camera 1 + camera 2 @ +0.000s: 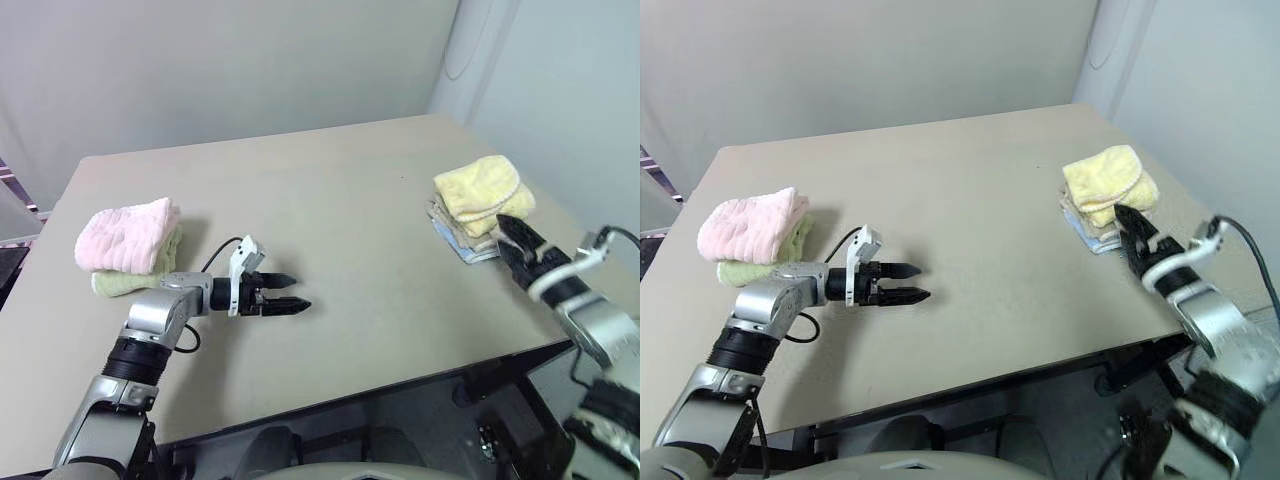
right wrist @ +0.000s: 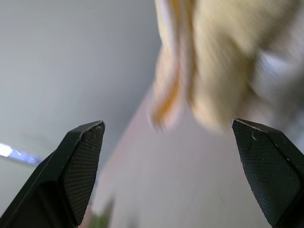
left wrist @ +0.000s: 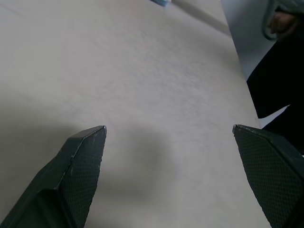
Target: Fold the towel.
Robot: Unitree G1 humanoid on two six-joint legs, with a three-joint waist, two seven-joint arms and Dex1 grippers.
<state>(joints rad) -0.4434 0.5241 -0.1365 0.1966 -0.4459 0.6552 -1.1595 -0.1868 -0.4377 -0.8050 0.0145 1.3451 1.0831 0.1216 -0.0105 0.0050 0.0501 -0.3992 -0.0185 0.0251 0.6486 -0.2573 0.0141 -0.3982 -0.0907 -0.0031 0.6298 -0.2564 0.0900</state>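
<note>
The towel [image 1: 480, 188], pale yellow and ribbed, lies folded on top of a small stack at the table's right side; the right wrist view catches it close ahead [image 2: 228, 57]. My right gripper [image 1: 512, 238] hovers just in front of that stack, open, nothing between its fingers, apart from the towel. My left gripper [image 1: 300, 291] stands open low over the bare tabletop left of centre, pointing to the right, far from the towel; its wide-spread fingers [image 3: 85, 156] hold nothing.
Under the towel lie other folded cloths [image 1: 465, 243], whitish and blue. A pink folded towel [image 1: 125, 235] sits on a pale green one [image 1: 120, 285] at the table's left. The beige table [image 1: 350, 150] has its right edge close behind the yellow stack.
</note>
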